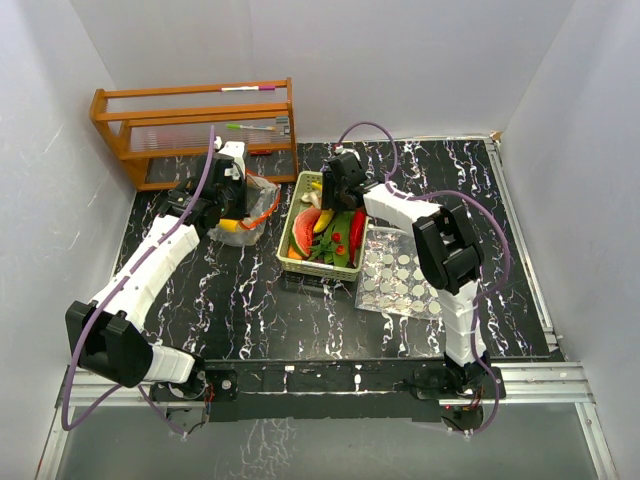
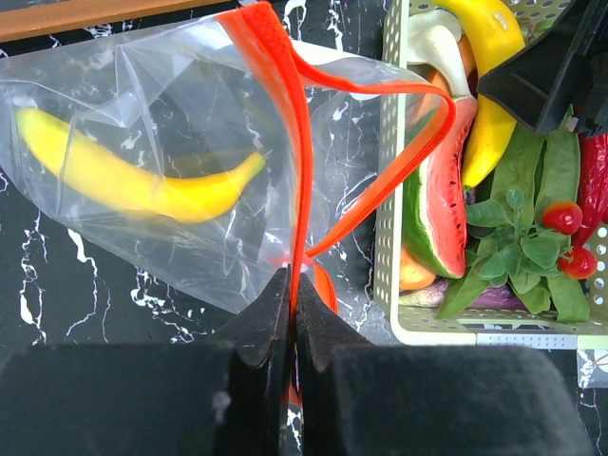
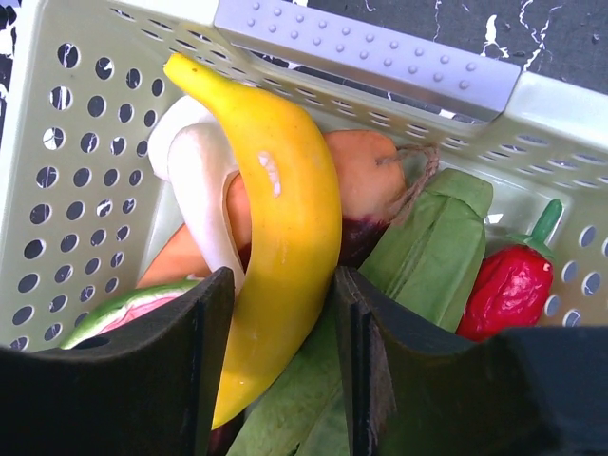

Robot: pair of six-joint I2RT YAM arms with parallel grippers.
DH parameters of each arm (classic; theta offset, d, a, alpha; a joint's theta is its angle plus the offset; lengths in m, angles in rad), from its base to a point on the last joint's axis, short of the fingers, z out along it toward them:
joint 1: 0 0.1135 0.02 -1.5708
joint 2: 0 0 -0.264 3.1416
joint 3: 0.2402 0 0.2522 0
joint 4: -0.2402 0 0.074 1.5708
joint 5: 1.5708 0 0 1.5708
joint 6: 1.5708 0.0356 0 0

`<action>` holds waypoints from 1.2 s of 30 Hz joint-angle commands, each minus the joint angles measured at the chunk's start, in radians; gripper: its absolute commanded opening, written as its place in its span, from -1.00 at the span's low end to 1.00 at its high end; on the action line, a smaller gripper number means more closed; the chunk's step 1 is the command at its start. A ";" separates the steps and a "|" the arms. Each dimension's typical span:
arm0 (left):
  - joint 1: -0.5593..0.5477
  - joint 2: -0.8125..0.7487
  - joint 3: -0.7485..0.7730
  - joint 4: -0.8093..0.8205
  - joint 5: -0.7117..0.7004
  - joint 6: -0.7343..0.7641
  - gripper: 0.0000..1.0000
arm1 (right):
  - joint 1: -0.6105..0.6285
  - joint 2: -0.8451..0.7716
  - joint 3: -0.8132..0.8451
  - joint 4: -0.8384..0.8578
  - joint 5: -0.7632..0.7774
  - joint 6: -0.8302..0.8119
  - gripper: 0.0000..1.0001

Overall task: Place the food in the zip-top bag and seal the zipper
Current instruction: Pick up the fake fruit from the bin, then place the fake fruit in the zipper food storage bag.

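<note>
The clear zip-top bag [image 2: 142, 104] lies left of the basket with its orange zipper mouth open, and one yellow banana [image 2: 123, 180] is inside it. My left gripper [image 2: 293, 280] is shut on the orange zipper strip [image 2: 296, 171] at the bag's near edge. The pale green basket [image 3: 361, 57] holds the food: a second banana [image 3: 285, 209], a watermelon slice [image 2: 437, 209], a red chilli [image 3: 508, 285] and green pods [image 3: 427, 256]. My right gripper [image 3: 283, 285] reaches down into the basket. Both its fingers are closing around that second banana.
A wooden rack [image 1: 190, 125] stands at the back left, close behind the bag [image 1: 255, 200]. A clear sheet of round discs [image 1: 400, 275] lies right of the basket [image 1: 300, 262]. White walls enclose the table on three sides.
</note>
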 commanded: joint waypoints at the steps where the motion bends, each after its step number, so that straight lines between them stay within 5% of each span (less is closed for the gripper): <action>1: 0.000 -0.032 0.005 0.001 0.015 0.003 -1.00 | -0.003 -0.001 0.003 0.045 0.000 -0.023 -0.10; 7: 0.000 -0.033 -0.004 0.006 0.013 0.003 -1.00 | -0.003 -0.060 -0.013 0.030 0.007 -0.030 -0.83; 25: 0.001 -0.011 0.010 0.014 0.024 0.000 -1.00 | 0.077 -0.532 -0.198 0.069 -0.157 -0.099 -0.85; 36: 0.001 -0.006 0.026 0.018 0.034 -0.003 -1.00 | 0.238 -0.462 -0.138 0.093 -0.187 -0.128 -0.85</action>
